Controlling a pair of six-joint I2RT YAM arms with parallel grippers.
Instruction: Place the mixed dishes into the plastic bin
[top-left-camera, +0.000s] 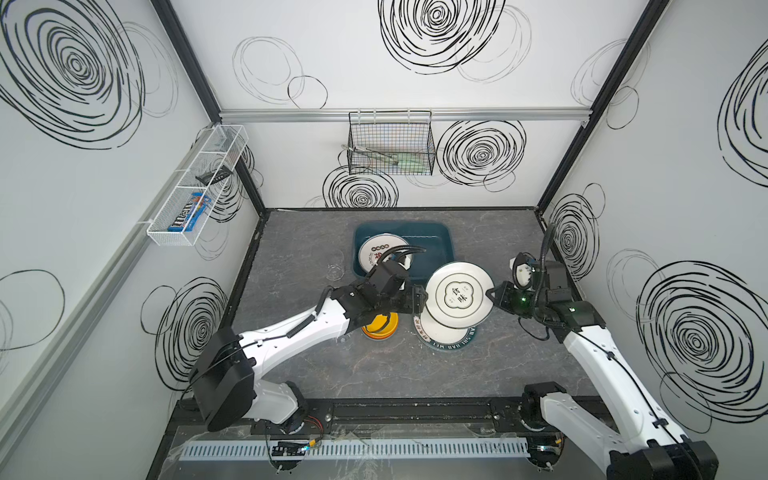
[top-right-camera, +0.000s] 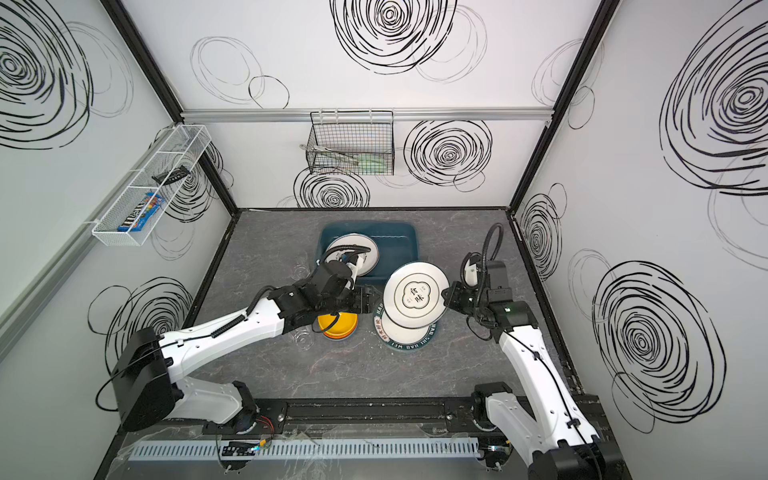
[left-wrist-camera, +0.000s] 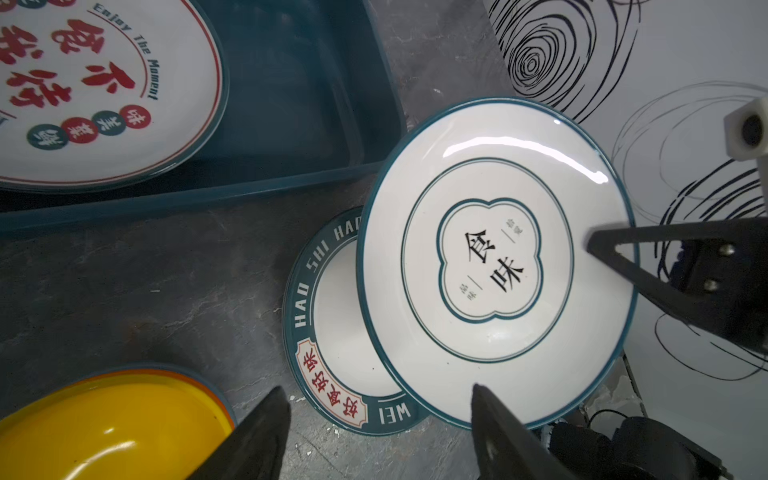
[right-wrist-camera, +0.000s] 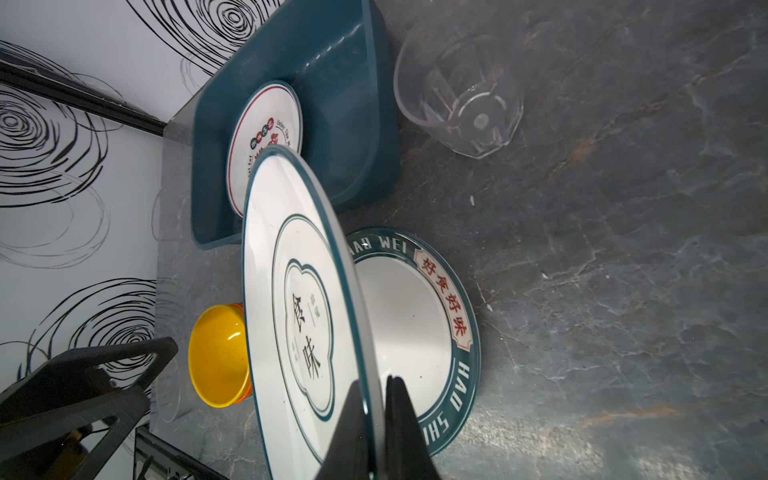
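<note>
Right wrist view: my right tool (right-wrist-camera: 372, 384) is closed on the near rim of the white plate (right-wrist-camera: 291, 291), holding it tilted above the lettered-rim plate (right-wrist-camera: 415, 324) lying on the table (right-wrist-camera: 623, 249). The plastic bin (right-wrist-camera: 365, 83) sits ahead of the tool, beyond the white plate, with one red-lettered plate (right-wrist-camera: 266, 133) inside. My left tool (left-wrist-camera: 376, 390) stands open at the white plate's opposite edge, with the yellow bowl (left-wrist-camera: 104, 428) beside it on the table.
</note>
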